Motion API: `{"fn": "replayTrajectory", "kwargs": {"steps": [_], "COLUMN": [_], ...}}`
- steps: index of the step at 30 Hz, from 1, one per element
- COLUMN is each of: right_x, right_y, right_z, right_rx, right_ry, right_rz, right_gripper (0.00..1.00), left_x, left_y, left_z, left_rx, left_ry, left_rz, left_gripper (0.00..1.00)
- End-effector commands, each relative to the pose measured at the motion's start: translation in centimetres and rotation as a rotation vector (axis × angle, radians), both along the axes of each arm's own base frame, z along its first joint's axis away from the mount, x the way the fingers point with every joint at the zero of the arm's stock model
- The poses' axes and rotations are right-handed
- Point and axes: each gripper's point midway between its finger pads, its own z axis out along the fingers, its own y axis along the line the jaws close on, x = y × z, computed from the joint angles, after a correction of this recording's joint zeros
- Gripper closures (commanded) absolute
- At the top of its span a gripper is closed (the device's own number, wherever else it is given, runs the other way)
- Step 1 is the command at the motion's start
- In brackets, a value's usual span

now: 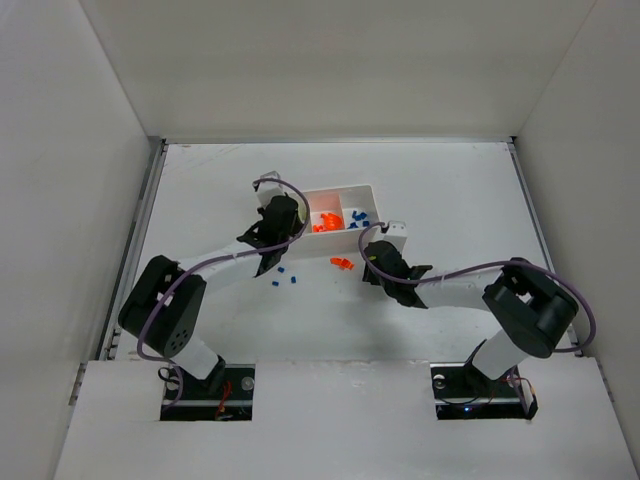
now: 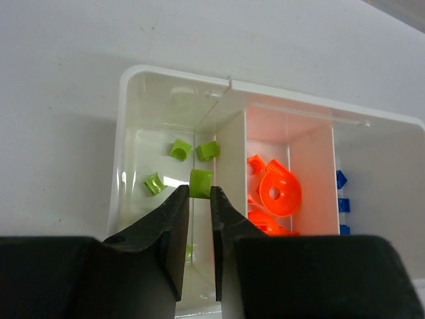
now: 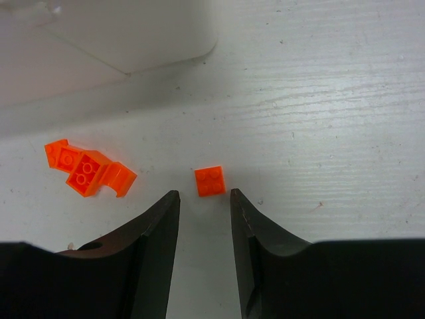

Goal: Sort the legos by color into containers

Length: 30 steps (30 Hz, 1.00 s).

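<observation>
Now one orange lego (image 3: pixel 210 180) lies just ahead of the right claw (image 3: pixel 204 193).

Bright even light, soft shadows on table (image 1: pixel 450 200), glare streaks on glossy tray (image 2: pixel 122 179), wrist views slightly soft.

One tray (image 2: pixel 166 73), three compartments (image 2: pixel 153 106)

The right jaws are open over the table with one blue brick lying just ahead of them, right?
No, that brick is orange, not blue; the right wrist view shows it on the table just ahead of the open right jaws.
</observation>
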Motion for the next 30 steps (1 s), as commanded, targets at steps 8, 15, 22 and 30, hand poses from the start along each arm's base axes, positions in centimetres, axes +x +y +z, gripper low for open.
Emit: {"fn": "replayTrajectory", "kwargs": {"steps": [8,15,22,30], "right_x": [0.8,0.9,0.7,0.1], "right_y": [0.3,0.4,0.3,0.4], "right_z": [0.2,-0.2,-0.6,2.2], "right_rx": [-0.019,-0.027,-0.031,-0.006], "right_ry": [-0.008,0.000,0.012,-0.053], "right_rz": [0.004,0.005,0.010,0.012], "right_gripper": [0.58,0.63,0.77,0.81], "left_x": [1.7,0.7,-2.9,-8.1], "left_y": [-0.7,-0.4,-0.8,-2.6], "left_z": [1.6,2.3,2.1,1.3], "left_rx": [-0.017,-0.017,-0.016,-0.022], "left_ry": [-0.039,-0.058,-0.056,-0.049], "left_rz": [0.002,0.008,-0.047,-0.144], "left_gripper": [0.81,0.75,0.75,0.73]}}
